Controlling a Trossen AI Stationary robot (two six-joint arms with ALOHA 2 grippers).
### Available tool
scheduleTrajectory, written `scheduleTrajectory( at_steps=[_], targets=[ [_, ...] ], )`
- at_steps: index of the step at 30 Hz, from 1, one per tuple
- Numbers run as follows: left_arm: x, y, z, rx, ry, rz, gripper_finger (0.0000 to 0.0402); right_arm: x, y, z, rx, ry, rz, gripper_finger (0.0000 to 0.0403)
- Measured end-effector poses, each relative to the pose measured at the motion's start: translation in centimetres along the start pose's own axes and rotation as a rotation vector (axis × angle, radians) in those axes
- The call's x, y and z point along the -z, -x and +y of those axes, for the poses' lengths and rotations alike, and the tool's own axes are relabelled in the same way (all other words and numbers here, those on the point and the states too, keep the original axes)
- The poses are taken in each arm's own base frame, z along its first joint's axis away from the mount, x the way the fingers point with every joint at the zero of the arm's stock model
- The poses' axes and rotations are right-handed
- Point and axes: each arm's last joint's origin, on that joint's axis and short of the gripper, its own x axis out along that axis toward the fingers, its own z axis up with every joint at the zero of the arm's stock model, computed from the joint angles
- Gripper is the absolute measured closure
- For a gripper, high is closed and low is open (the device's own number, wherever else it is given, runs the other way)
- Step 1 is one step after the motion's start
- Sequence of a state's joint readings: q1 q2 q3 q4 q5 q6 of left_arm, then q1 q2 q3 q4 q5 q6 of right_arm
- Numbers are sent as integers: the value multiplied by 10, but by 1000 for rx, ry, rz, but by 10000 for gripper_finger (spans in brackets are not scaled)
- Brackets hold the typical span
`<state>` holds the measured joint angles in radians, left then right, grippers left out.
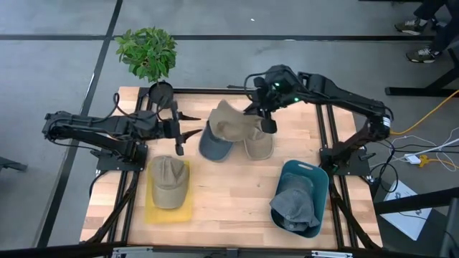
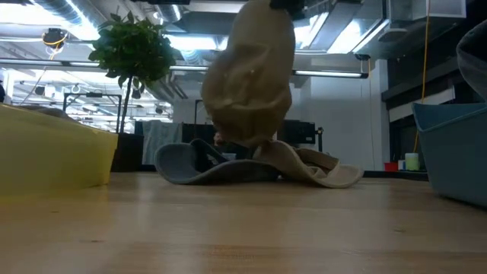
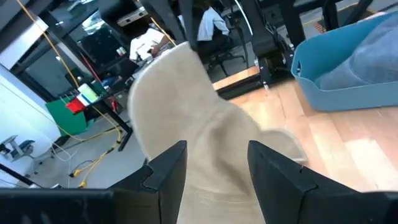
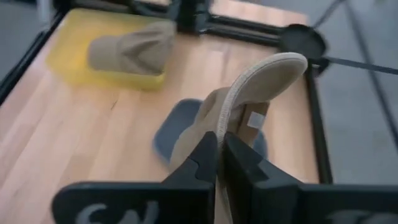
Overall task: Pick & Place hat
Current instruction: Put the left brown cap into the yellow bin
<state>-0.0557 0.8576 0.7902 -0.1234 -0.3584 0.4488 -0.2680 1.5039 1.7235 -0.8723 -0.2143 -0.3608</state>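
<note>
Brim pinched edge-on between my right pincer's (image 4: 219, 163) pressed-together fingers: the lifted tan hat (image 1: 231, 122) hangs near the bench's (image 1: 237, 208) centre, slightly toward 12 o'clock, its crown drooping in folds above a dark blue hat (image 1: 212, 145) and another tan one (image 1: 259, 145) lying flat. I judge it light and soft; the cloth crown collapses under its own weight and will swing, while the stitched brim keeps its curve. The brim edge, or the seam where brim meets crown, seems the sound place to hold. My left pincer (image 3: 214, 168) waits at 9 o'clock of the hanging hat, fingers spread and empty, the hat just ahead of them. Farther off: at 7 o'clock a yellow tray (image 1: 152, 209) carrying a tan hat (image 1: 167, 182); at 4 o'clock a teal bin (image 1: 314, 178) holding a grey hat (image 1: 294, 206). A potted plant (image 1: 147, 51) stands beyond the 11 o'clock corner.
</note>
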Motion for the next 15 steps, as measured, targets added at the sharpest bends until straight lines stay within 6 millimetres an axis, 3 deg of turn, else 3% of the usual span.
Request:
scheduleTrajectory(
  at_steps=[8,15],
  targets=[
    [5,-6,-7,44,-27,54,239,43,-6,29,161,-134,-163,388],
    [10,-7,-11,105,-28,90,240,72,9,51,323,-239,-381,388]
  ],
)
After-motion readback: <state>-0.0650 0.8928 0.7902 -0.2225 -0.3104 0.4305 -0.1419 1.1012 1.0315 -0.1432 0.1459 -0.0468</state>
